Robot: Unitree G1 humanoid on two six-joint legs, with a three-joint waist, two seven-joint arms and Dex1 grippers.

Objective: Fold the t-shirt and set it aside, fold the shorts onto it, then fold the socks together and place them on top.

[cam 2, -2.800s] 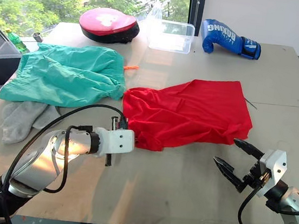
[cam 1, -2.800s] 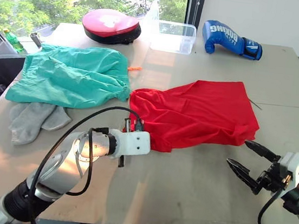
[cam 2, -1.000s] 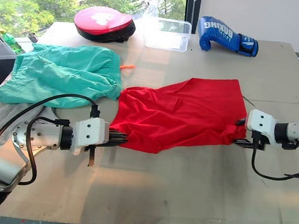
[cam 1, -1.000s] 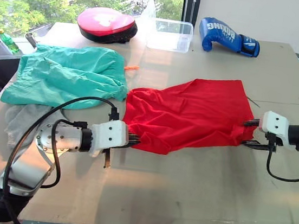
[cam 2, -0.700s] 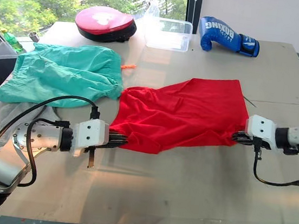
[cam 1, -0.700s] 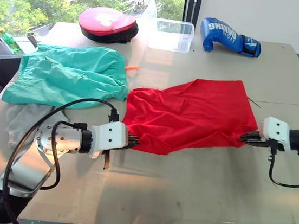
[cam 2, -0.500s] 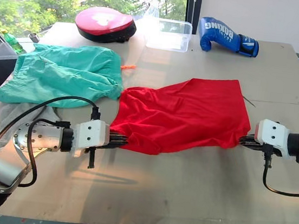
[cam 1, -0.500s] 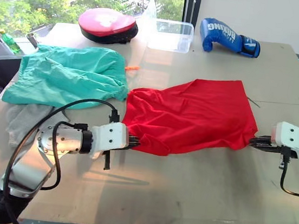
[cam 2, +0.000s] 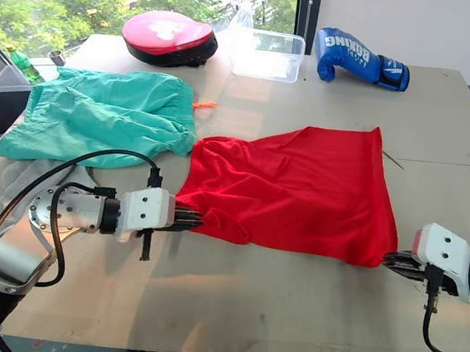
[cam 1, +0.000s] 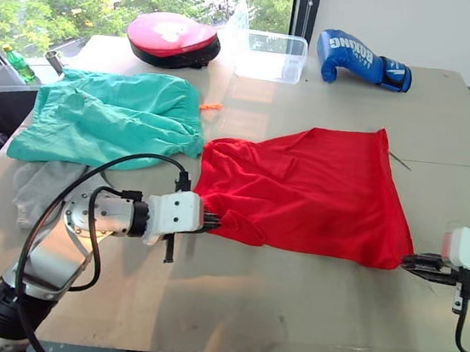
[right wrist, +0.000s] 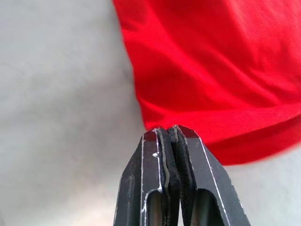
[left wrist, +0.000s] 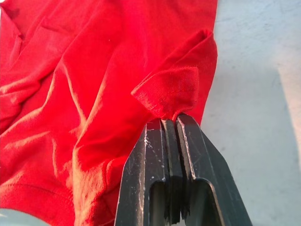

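The red t-shirt [cam 1: 310,194] lies stretched across the middle of the table, its right corner drawn toward the front right. My left gripper [cam 1: 215,221] is shut on a pinched fold at the shirt's left edge; the left wrist view shows that fold of t-shirt [left wrist: 171,92] caught at the closed tips of my left gripper [left wrist: 169,123]. My right gripper [cam 1: 408,264] is shut on the shirt's front right corner, with its tips [right wrist: 167,132] pressed together on the hem. The teal-green shorts [cam 1: 113,118] lie spread at the left. The grey socks [cam 1: 41,186] lie just in front of them.
At the table's far edge sit a red and black pad [cam 1: 173,40], a clear plastic box [cam 1: 271,56] and a blue boxing glove [cam 1: 361,61]. An orange drawstring end [cam 1: 212,106] pokes out beside the shorts. Bare tabletop [cam 1: 288,303] runs along the front.
My right gripper closed on the shirt's right edge and pulled it toward the front right, drawing the fabric out flatter. My left gripper kept its hold in place.
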